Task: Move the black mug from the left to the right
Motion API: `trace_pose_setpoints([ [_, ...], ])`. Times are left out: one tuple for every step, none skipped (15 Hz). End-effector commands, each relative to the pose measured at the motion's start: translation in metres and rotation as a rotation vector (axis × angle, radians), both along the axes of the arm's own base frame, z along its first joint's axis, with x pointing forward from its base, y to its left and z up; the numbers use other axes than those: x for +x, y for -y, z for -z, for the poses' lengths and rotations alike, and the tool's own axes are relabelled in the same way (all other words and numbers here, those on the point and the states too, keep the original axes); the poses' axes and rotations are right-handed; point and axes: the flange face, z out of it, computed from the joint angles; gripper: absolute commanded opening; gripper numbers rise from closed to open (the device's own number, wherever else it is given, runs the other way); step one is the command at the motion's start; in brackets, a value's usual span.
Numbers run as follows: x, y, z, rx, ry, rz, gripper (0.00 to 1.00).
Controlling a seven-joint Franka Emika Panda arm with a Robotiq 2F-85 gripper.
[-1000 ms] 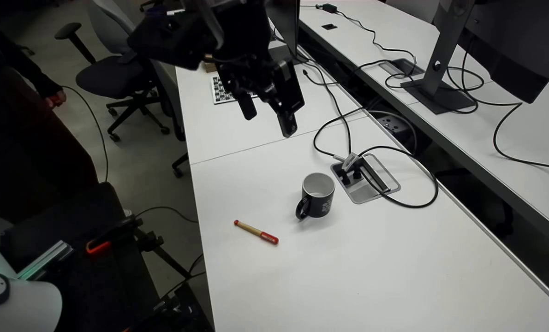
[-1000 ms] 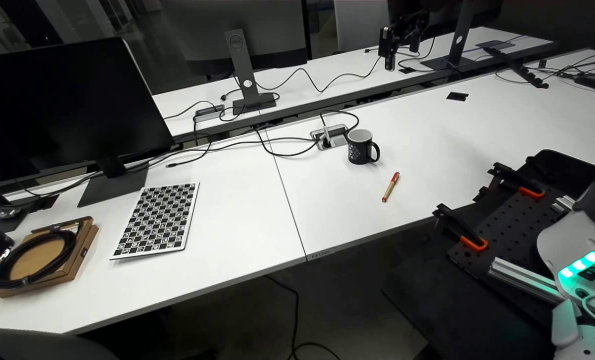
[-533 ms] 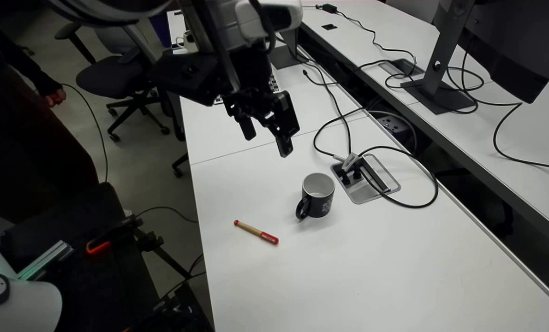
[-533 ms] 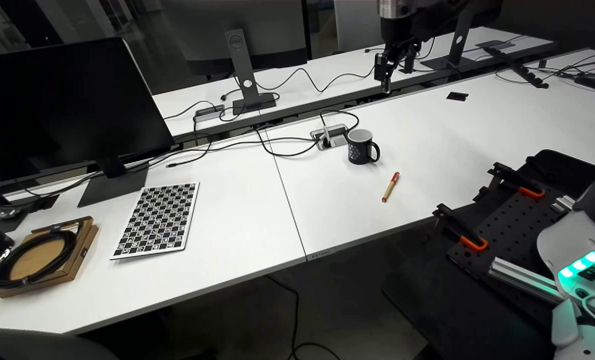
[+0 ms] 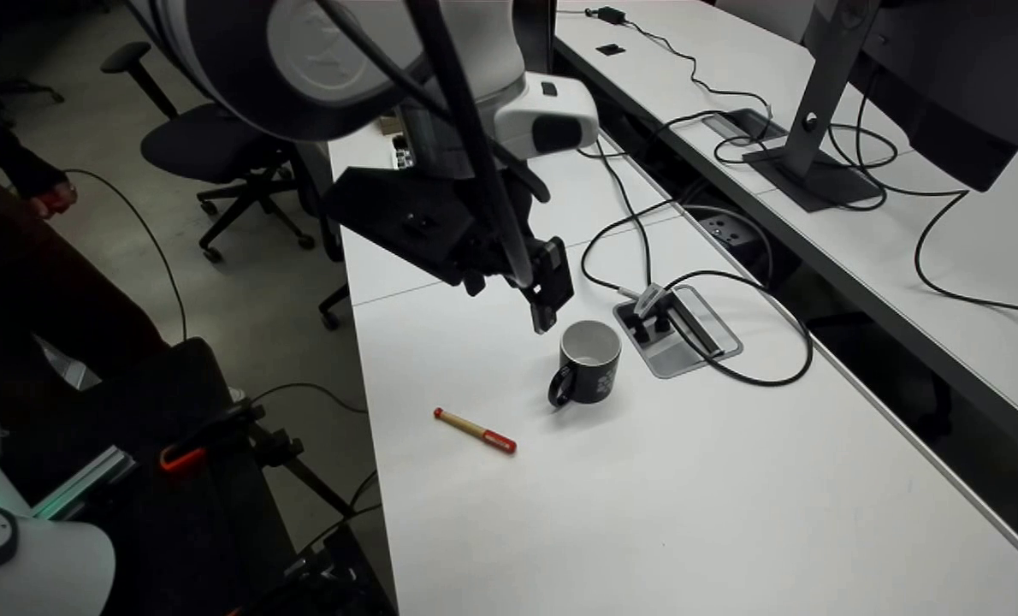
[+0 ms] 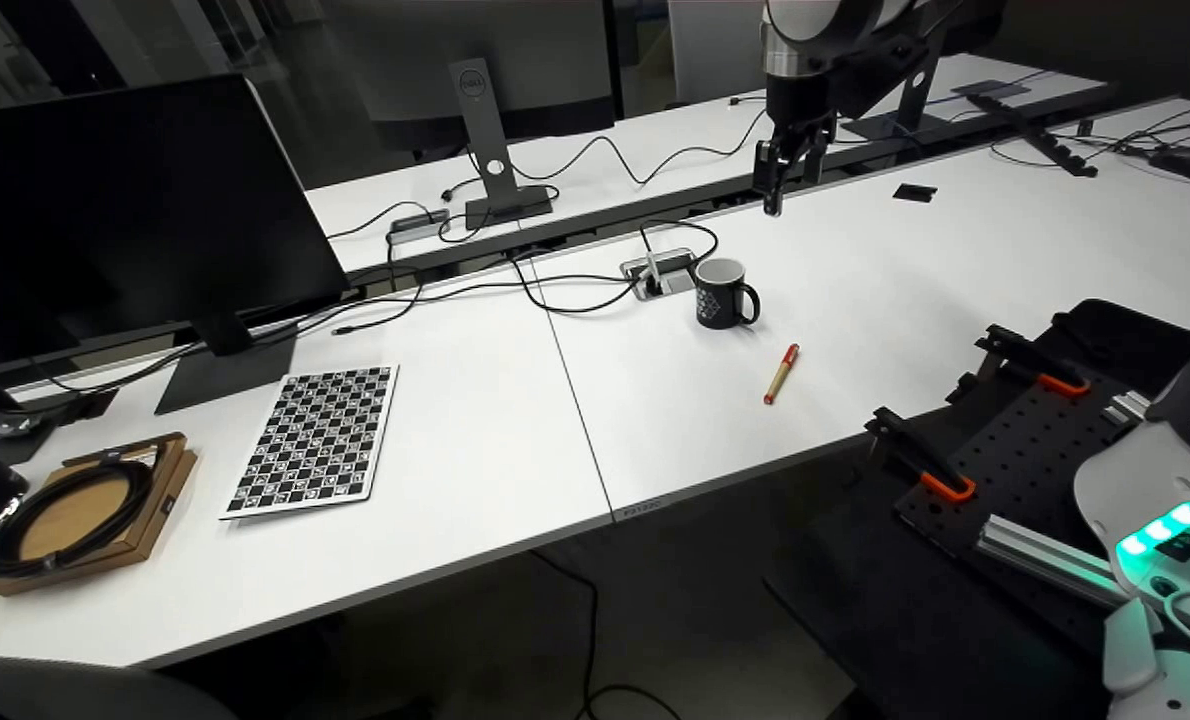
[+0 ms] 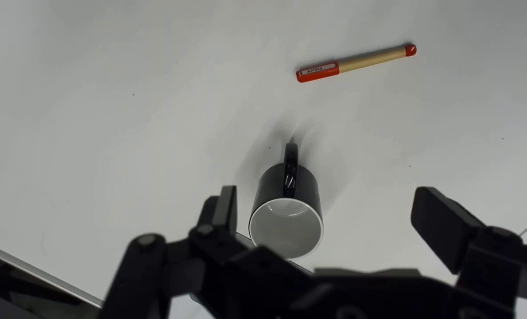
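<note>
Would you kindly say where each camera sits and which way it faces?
Exterior view: high, facing down along the desk; arm, base show.
Exterior view: raised beside the desk, facing across it and checkered board; arm, base show.
Wrist view: wrist-mounted, facing down at black mug, pen; open tool shows.
Both exterior views share mug and pen.

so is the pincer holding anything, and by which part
Nothing is held: the pincer is open, and the black mug stands upright on the table.
</note>
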Motion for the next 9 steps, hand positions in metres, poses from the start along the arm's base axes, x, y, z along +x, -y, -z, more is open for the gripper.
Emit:
trace_pose_setpoints([
  [0.001,0.000,-0.001,0.001,0.000,-0.001,1.00],
  [0.000,0.005,0.000,-0.012,0.028,-0.001,1.00],
  [0.001,0.011,0.009,-0.012,0.026,-0.006,1.00],
  [0.002,0.016,0.016,-0.012,0.030,-0.011,1.00],
  [0.004,0.019,0.023,-0.008,0.035,-0.023,1.00],
  [0.007,0.020,0.031,-0.001,0.042,-0.045,1.00],
  [0.010,0.021,0.042,0.005,0.042,-0.077,1.00],
  [0.013,0.020,0.052,0.022,0.038,-0.103,1.00],
  [0.016,0.018,0.062,0.035,0.031,-0.133,1.00],
])
